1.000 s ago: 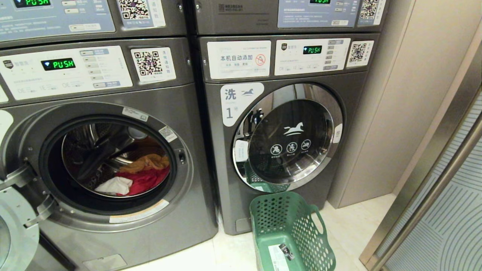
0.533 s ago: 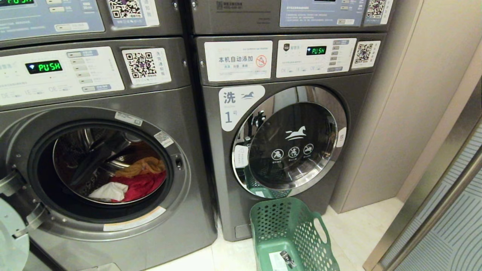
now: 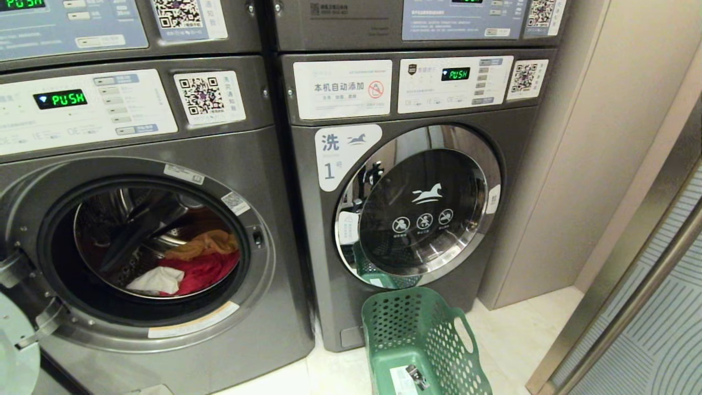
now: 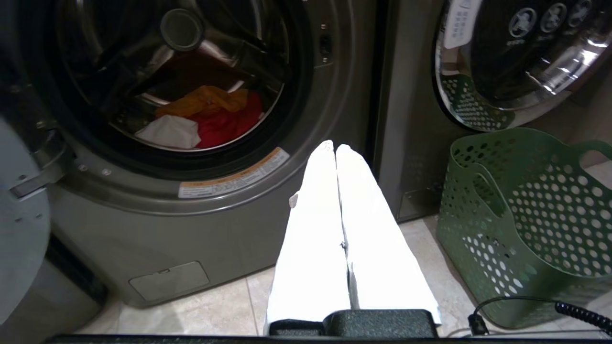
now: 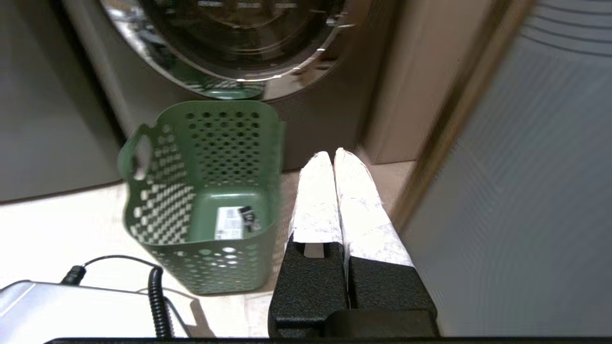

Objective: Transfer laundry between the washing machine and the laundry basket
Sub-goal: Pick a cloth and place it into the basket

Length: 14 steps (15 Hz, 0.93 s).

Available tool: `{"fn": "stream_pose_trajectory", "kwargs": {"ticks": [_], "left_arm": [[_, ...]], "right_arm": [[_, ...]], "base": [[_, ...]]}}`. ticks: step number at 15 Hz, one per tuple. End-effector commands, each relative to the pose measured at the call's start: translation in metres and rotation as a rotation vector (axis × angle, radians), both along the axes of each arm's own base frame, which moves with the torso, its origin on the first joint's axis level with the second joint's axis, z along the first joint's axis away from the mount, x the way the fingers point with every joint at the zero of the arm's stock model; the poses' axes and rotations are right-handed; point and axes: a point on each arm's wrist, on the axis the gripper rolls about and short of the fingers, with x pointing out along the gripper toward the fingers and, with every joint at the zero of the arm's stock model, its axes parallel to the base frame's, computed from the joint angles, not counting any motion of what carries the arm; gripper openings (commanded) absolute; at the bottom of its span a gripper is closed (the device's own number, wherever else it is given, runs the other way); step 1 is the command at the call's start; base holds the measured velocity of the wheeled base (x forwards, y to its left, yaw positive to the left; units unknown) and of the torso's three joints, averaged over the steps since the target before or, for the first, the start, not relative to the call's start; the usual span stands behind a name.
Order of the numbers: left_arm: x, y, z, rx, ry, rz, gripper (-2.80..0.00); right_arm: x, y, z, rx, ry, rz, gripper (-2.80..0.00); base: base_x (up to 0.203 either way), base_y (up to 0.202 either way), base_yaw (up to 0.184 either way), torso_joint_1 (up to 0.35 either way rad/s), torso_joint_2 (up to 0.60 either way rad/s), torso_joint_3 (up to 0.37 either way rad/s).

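The washing machine point(image 3: 164, 340) on the left stands with its door swung open. In its drum lies the laundry: a red-pink garment point(image 3: 203, 271), a white one point(image 3: 156, 280) and a mustard one point(image 3: 203, 244) on top; all three also show in the left wrist view, with the red one point(image 4: 224, 124) on the right. The green laundry basket point(image 3: 439, 351) stands on the floor before the right-hand machine, holding only a label. My left gripper point(image 4: 334, 145) is shut and empty, low before the open machine. My right gripper point(image 5: 333, 154) is shut and empty, beside the basket point(image 5: 220, 138). Neither arm shows in the head view.
The machine labelled 1 point(image 3: 419, 203) has its chrome door closed. The open door point(image 3: 16, 351) juts out at lower left. A beige wall panel point(image 3: 576, 164) and a metal-framed glass door point(image 3: 647, 274) close off the right. A coiled cable point(image 5: 155, 296) lies near the basket.
The whole head view has shifted a little, machines sliding left and down, so the camera moved. Laundry, basket and both grippers stay as they were.
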Motion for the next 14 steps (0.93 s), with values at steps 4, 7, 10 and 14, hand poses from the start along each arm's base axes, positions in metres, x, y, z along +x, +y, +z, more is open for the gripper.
{"fn": "stream_pose_trajectory", "kwargs": {"ticks": [4,7,10,14], "left_arm": [[-0.0001,0.0,0.0002,-0.001,-0.003,0.003,-2.8],[-0.0001,0.0,0.0002,-0.001,-0.003,0.003,-2.8],[-0.0001,0.0,0.0002,-0.001,-0.003,0.003,-2.8],[-0.0001,0.0,0.0003,-0.003,-0.005,0.003,-2.8]], "right_arm": [[0.0001,0.0,-0.0001,0.005,0.002,0.001,-2.8],[0.0001,-0.0001,-0.0001,0.008,0.002,-0.002,-2.8],[0.0001,-0.0001,-0.0001,0.009,0.003,-0.002,-2.8],[0.0001,0.0,-0.0001,0.009,0.003,-0.001,-2.8]], "base": [[0.0,-0.009,0.151,0.002,0.0,0.003],[-0.002,-0.008,0.172,0.004,0.01,0.004],[0.0,-0.005,0.104,0.006,0.0,0.003],[0.0,0.0,0.0,0.0,0.0,0.0]]}}
